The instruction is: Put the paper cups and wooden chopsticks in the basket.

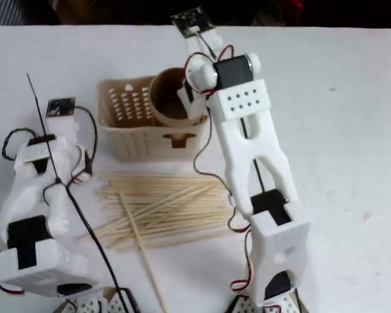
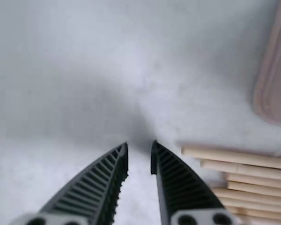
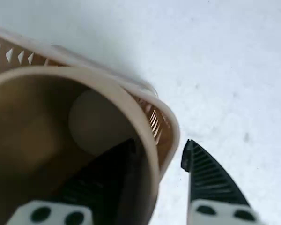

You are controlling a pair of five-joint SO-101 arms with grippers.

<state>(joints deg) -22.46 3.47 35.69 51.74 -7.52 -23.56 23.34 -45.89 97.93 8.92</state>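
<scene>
A paper cup point(image 1: 171, 98) was seen inside the right end of the basket point(image 1: 127, 124), mouth up, with its rim standing above the basket's rim. Whether its base was seated on the basket floor could not be told. The cup's wall point(image 3: 47, 131) was straddled by the right gripper point(image 3: 161, 152): one finger was down inside the cup and the other was outside. Bare table was visible between the outer finger and the wall, so the jaws were judged to be apart, not clamped.

The cup was judged light, thin-walled and easily crushed. A gentle pinch across the rim, one finger in and one out, would be called for, since the rolled lip is the stiffest part.

The wooden chopsticks point(image 1: 166, 208) were found in a loose pile on the table point(image 1: 339, 98) in front of the basket. Most were laid roughly parallel, and one was lying crosswise over the pile toward the near edge. They were judged stiff, light and smooth, and likely to roll or fan out if taken at one end. A grip across the middle of a small bundle would be steadier.

The left gripper point(image 2: 139, 147) was held low over bare table just beside the chopstick ends point(image 2: 243, 178). Its fingers were parted by a narrow gap and nothing was held between them. The chopstick part of the task was judged not yet begun.
</scene>
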